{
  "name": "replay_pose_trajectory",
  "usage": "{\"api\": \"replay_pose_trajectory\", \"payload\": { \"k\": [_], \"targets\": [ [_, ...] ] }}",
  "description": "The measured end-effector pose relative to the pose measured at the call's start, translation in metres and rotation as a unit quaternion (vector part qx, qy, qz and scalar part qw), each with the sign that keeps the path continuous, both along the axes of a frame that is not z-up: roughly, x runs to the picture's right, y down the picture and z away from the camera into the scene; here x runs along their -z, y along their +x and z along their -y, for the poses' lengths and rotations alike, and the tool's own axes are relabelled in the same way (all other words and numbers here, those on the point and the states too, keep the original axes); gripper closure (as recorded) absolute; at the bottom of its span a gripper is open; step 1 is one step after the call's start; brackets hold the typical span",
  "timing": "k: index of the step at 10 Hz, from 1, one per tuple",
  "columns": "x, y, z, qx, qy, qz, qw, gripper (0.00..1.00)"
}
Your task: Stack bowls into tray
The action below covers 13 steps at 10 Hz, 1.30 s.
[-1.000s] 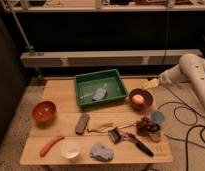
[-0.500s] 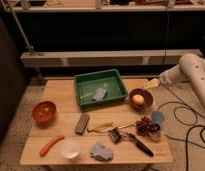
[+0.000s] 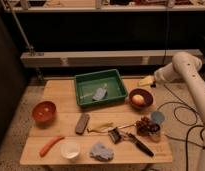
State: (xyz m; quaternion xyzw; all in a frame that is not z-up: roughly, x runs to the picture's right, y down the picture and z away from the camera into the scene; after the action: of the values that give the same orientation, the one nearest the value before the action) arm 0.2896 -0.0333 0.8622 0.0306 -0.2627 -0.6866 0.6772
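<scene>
The wooden rectangular table point(image 3: 61, 92) fills the lower half of the frame. At its upper middle sits the green rectangular plastic tray point(image 3: 96, 74), with a small grey-blue item point(image 3: 99, 93) lying inside. Just right of the tray stands the dark maroon-brown round bowl point(image 3: 149, 95), holding a yellow-orange round thing point(image 3: 138, 99). The orange-red round bowl point(image 3: 44, 111) sits near the table's left edge, well apart from the tray (neither bowl is in it).

The white arm point(image 3: 188, 70) reaches in from the right of the frame. Its two-finger gripper point(image 3: 145, 81) hovers above the maroon bowl, near the tray's right corner, jaws spread and grasping nothing.
</scene>
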Motion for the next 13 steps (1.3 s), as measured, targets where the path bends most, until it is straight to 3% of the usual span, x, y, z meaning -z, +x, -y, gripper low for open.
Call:
{"api": "replay_pose_trajectory", "payload": {
  "k": [2,4,9,12,13],
  "targets": [
    [-0.029,-0.013,0.018,-0.017,-0.003,-0.003,0.9998,0.20],
    [-0.035,-0.005,0.022,-0.030,-0.003,-0.013,0.9995,0.20],
    [-0.044,0.061,-0.003,-0.084,-0.019,-0.027,0.9959,0.20],
    [-0.052,0.071,-0.020,-0.118,-0.036,-0.002,0.9924,0.21],
    [-0.050,0.071,-0.024,-0.121,-0.039,0.009,0.9918,0.27]
  ]
}}
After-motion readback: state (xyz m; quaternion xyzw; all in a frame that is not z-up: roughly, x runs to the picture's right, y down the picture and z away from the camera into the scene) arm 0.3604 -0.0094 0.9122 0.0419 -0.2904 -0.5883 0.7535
